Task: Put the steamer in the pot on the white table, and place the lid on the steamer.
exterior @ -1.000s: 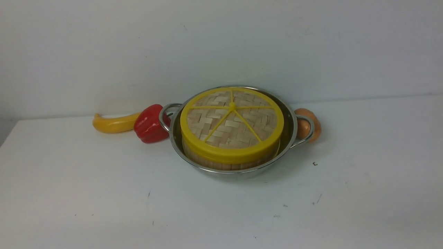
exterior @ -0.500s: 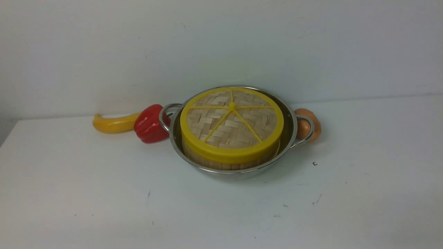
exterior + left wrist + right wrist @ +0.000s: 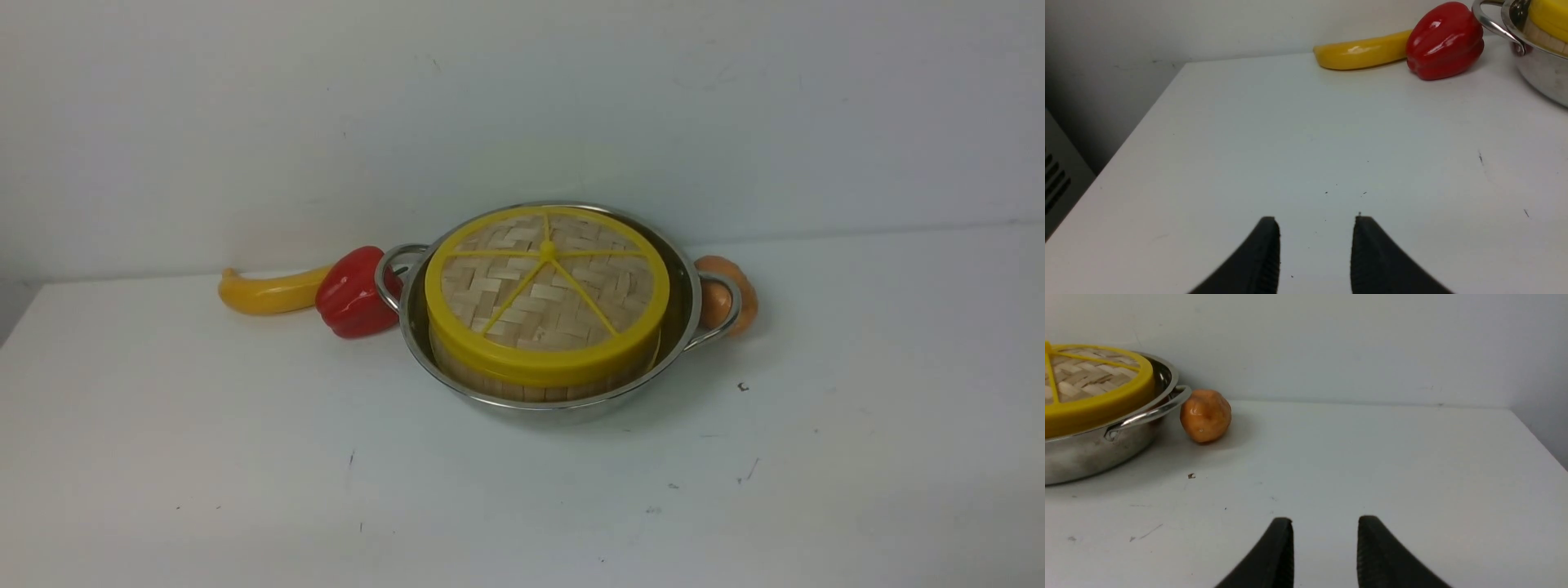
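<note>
While the white table (image 3: 204, 457) is stretching across the whole scene, the pot (image 3: 571, 404) is sitting on it near the far wall. Inside the pot the steamer (image 3: 522, 390) is standing upright, with the lid (image 3: 545, 294) lying flat on top. Just left, a red pepper (image 3: 351, 292) and yellow squash (image 3: 265, 292) are lying; right, an orange ball (image 3: 722, 296). Both the left gripper (image 3: 1315, 228) and right gripper (image 3: 1325, 528) are hovering parted and empty over bare table.

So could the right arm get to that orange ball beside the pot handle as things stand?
Probably yes. The orange ball sits on bare white table just past the pot handle; the right gripper has open, empty fingers and nothing lies between. The handle close by leaves little room on that side.
</note>
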Controlling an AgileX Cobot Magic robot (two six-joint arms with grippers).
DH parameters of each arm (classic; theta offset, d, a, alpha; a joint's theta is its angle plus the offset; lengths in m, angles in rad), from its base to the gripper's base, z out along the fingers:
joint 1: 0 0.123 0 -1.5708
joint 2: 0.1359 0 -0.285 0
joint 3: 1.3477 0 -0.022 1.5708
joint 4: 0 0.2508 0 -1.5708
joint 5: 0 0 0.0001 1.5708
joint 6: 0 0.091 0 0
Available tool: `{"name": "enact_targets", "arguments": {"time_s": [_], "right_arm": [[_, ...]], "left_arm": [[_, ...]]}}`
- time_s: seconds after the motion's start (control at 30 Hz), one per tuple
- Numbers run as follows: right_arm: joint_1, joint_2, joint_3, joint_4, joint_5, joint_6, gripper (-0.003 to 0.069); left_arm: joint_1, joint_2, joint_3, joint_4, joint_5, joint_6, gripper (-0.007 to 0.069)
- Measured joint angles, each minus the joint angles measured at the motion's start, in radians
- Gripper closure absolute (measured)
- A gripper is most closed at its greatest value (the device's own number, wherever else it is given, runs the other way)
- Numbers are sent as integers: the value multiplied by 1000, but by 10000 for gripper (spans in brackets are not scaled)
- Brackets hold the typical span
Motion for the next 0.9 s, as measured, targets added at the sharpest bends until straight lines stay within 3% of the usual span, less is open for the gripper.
{"name": "enact_targets", "arguments": {"time_s": [0.9], "right_arm": [[0, 0, 0, 0, -9, 0, 417]], "left_arm": [[0, 0, 0, 0, 0, 0, 384]]}}
